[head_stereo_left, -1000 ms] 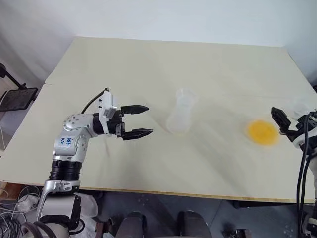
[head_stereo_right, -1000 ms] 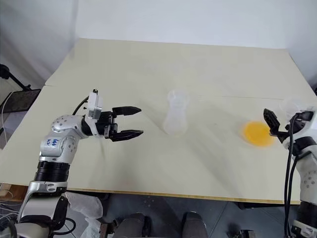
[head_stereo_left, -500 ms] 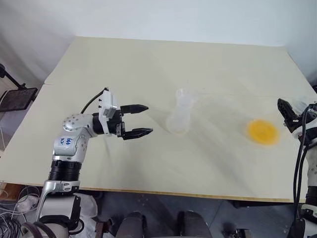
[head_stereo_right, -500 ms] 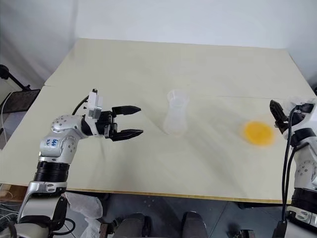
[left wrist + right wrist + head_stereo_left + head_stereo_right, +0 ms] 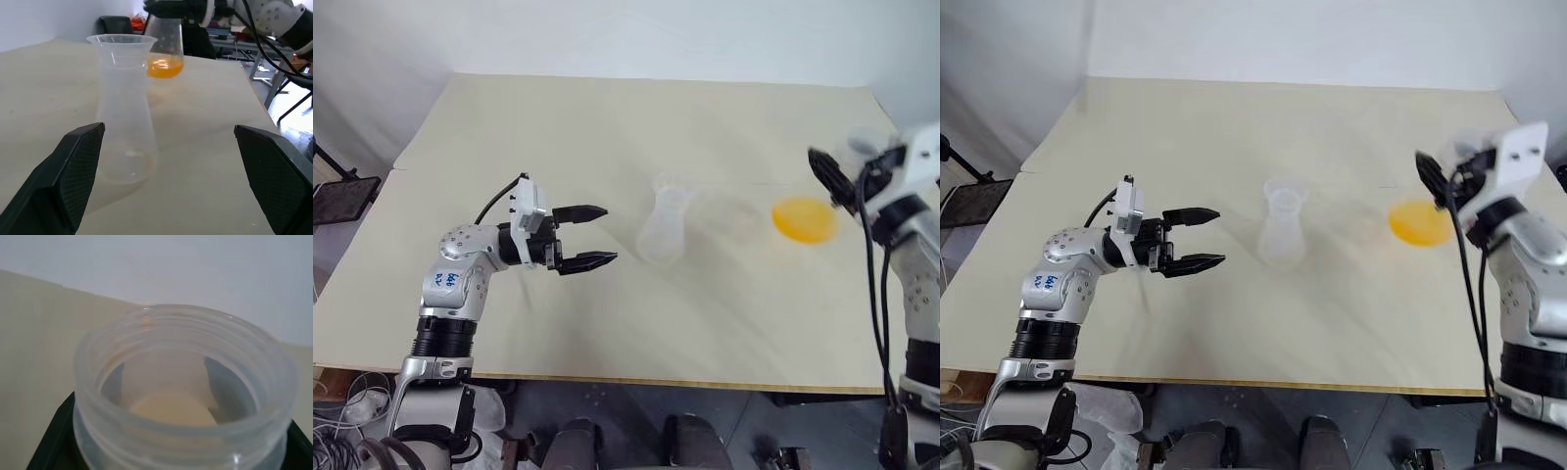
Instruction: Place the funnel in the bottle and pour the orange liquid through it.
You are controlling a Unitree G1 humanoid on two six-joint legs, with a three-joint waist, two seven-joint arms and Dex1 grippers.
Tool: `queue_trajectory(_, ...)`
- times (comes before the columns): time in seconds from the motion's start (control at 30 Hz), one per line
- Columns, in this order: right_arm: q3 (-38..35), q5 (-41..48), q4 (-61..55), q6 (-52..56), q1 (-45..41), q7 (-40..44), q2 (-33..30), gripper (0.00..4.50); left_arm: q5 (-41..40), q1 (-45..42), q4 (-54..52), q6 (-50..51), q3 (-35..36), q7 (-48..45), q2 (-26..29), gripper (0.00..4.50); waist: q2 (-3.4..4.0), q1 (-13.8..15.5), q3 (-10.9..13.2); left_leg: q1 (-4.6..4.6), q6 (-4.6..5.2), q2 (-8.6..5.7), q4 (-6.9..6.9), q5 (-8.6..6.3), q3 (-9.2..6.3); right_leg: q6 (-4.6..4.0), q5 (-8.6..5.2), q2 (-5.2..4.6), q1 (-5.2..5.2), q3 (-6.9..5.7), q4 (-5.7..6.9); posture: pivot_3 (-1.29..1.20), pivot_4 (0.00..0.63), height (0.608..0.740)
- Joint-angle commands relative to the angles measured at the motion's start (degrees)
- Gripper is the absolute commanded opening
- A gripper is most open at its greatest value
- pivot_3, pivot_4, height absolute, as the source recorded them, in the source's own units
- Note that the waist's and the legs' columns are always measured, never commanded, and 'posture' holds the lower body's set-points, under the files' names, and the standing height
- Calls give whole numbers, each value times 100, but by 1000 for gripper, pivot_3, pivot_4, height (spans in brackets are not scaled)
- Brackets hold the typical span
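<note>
While left hand (image 5: 599, 235) holds open, right hand (image 5: 1433, 177), clamping flask (image 5: 165, 49), has lifted orange liquid (image 5: 803, 219) toward bottle (image 5: 664, 231).

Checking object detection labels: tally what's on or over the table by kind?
Frosted conical bottle: 1
Clear flask holding orange liquid, held in the right gripper: 1
Funnel: cannot make one out
Grippers: 2, counting the left gripper
Total vessels: 2
</note>
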Motion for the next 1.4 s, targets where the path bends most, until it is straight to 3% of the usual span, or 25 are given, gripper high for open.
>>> queue_trajectory(0.03, 410, -332, -512, -42, -303, 38, -66, 2521, -84, 2, -86, -120, 19, 44, -34, 4500, 0, 16, 0, -1, 0, -1, -1, 0, 0, 0, 0, 0, 1, -4, 0, 0, 150, 740)
queue_trajectory(0.27, 1721, -1632, -508, -250, -849, -116, 57, 2521, -114, 100, -155, -134, 21, 198, -170, 4500, -1, 45, 1, -13, 1, -17, -1, -1, -16, 1, 1, -8, 0, -9, -1, 0, 150, 740)
queue_trajectory(0.4, 2298, -2806, -199, -1050, -814, -171, -221, 2521, -118, 156, -203, -136, 27, 260, -232, 4500, -1, 42, 0, -13, 1, -13, -4, 0, -16, 1, 1, -7, -1, -18, -1, 0, 150, 740)
queue_trajectory(0.93, 3243, -5228, 704, -2368, -1566, -643, -18, 2521, -24, 137, -113, -395, -55, 487, -487, 4500, -1, -97, 1, -14, 0, -12, -6, 0, -23, 1, 1, -7, 0, -21, -1, 0, 150, 740)
queue_trajectory(1.4, 3375, -6364, 927, -3098, -1720, -883, 174, 2521, 120, 212, -66, -810, -216, 776, -701, 4500, -1, -106, 1, -13, -1, -11, -10, 0, -48, 1, 1, -7, -3, -19, -2, 0, 150, 740)
